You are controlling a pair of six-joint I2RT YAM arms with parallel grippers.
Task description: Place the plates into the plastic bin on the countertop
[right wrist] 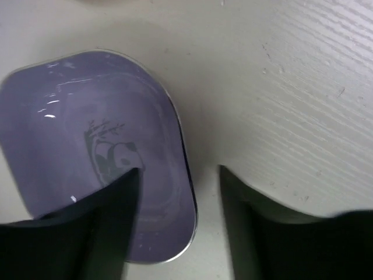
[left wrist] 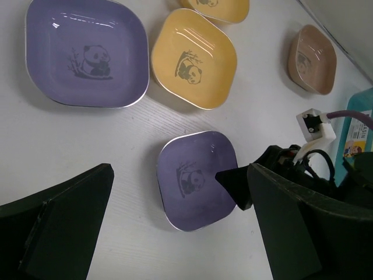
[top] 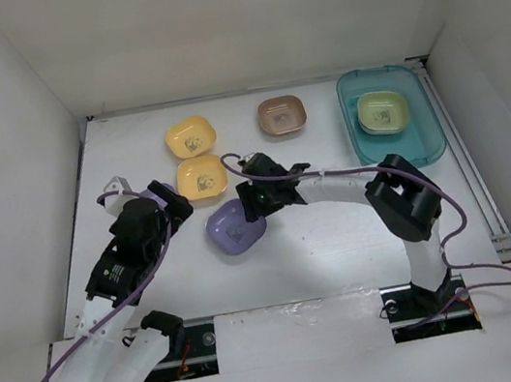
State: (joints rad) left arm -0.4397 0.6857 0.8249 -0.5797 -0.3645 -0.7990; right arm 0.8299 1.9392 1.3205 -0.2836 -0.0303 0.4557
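Lavender plate (top: 235,227) lies flat, rim up, mid-desk, skewed to the desk edges; rounded square, no long axis. Right gripper (right wrist: 179,172) is parted narrowly, astride its rim. Left gripper (left wrist: 163,174) is wide, empty. Green plate (top: 383,113) sits in plastic bin (top: 427,128), far right corner.

We are viewing the white countertop (top: 333,242).
It is carrying two yellow plates (top: 191,137), a brown plate (top: 281,115), lavender plates (left wrist: 84,52) and the plastic bin (top: 405,148).

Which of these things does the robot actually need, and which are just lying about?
Needed:
lavender plates
yellow plates
brown plate
green plate
teal bin

Just there:
purple cables
white walls
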